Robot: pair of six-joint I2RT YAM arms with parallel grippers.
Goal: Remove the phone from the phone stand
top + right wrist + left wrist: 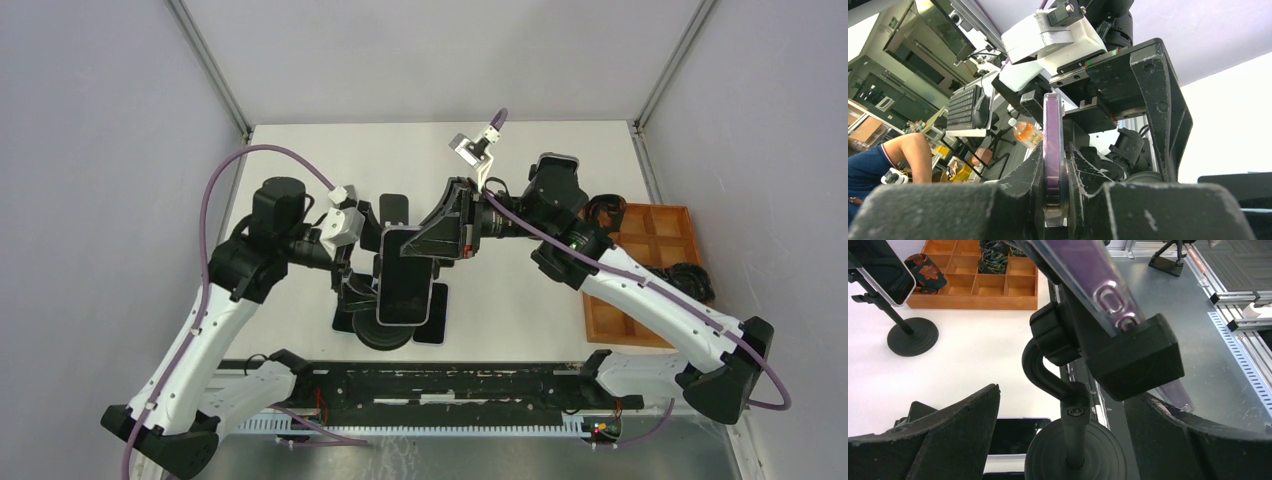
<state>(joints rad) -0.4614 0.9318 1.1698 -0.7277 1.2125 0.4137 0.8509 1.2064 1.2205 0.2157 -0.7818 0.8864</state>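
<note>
A phone (404,283) with a dark screen and a clear purple-tinted case sits tilted in the clamp of a black phone stand (383,331). My right gripper (437,243) is shut on the phone's right long edge, near its top; the right wrist view shows both fingers pressed on the purple edge (1053,145). My left gripper (1068,415) is open low down, one finger on each side of the stand's stem (1075,427), with gaps on both sides. The stand's clamp (1133,360) holds the phone by its two long sides.
A second stand (913,337) with a phone (883,270) stands further back. A wooden compartment tray (640,270) with dark items is at the right. Flat dark phones (432,325) lie on the table beside the stand's base. A metal rail (450,385) runs along the near edge.
</note>
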